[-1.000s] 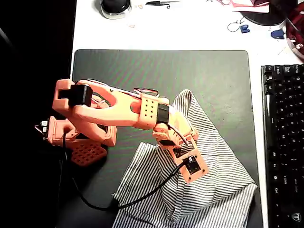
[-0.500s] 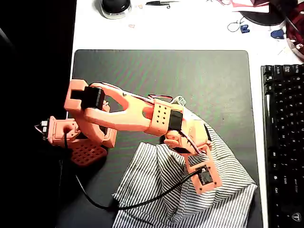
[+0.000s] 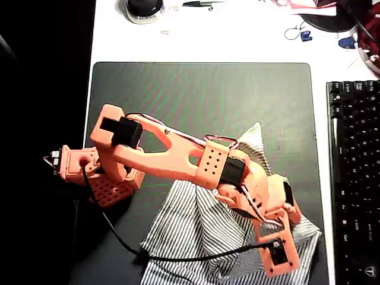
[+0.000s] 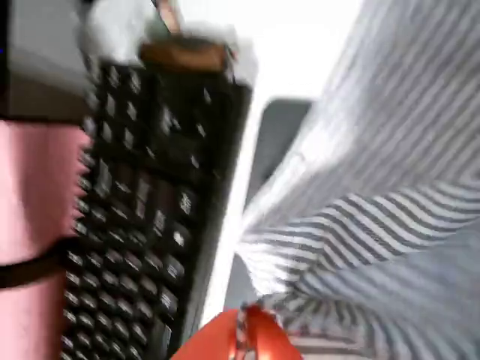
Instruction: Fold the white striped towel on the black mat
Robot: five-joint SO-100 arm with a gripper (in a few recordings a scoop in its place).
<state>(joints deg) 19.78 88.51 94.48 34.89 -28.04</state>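
Note:
The white striped towel [image 3: 196,225] lies crumpled over the lower right part of the black mat [image 3: 208,95], with one point of cloth sticking up toward the mat's middle. My orange arm [image 3: 178,157] stretches across the towel to the mat's lower right corner, and its wrist covers the fingertips in the overhead view. In the wrist view my gripper [image 4: 246,330] sits at the bottom edge, shut on a bunched fold of the towel [image 4: 390,150], which rises in a stretched sheet to the right. A strip of mat [image 4: 274,142] shows beside it.
A black keyboard [image 3: 353,178] runs along the mat's right side, close to the wrist, and shows blurred in the wrist view [image 4: 142,210]. The arm's base [image 3: 101,175] stands at the mat's left edge. A black cable [image 3: 196,258] crosses the towel. Small items lie along the table's top.
The arm has stretched toward the lower right, carrying the held cloth with it. The towel's raised point has shifted right, and more mat shows at the middle.

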